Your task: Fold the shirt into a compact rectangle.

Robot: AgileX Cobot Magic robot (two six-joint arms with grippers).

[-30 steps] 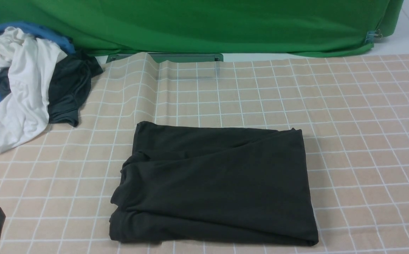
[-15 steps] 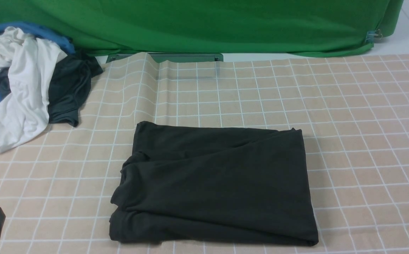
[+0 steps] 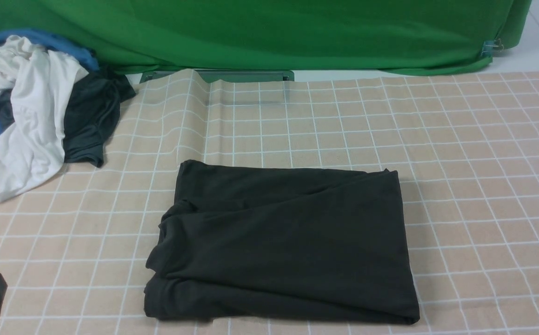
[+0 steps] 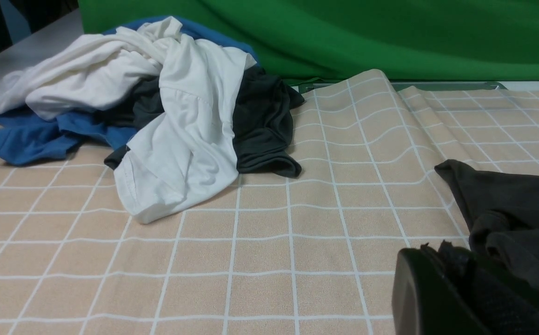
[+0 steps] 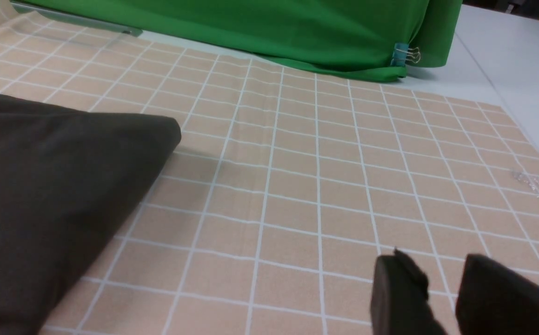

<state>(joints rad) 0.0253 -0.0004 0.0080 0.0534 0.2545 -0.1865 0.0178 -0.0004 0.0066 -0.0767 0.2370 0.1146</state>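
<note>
Shirt, black cotton, has lain unmoved as a folded rectangle mid-cloth, so you look finished: left gripper shut and empty, right gripper part-open, holding nothing.

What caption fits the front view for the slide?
Folded black shirt lying as a rough rectangle on the checked tablecloth, pile of clothes at far left.

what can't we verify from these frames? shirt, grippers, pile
- Shirt: chest print and neck label not visible in any view, folded inside or underneath.
- Right gripper: absent from the front view; only the fingertips show in its wrist view, cut off at the edge.
- Clothes pile: garment count unclear, layers overlap; cut off at the front view's left edge.
</note>
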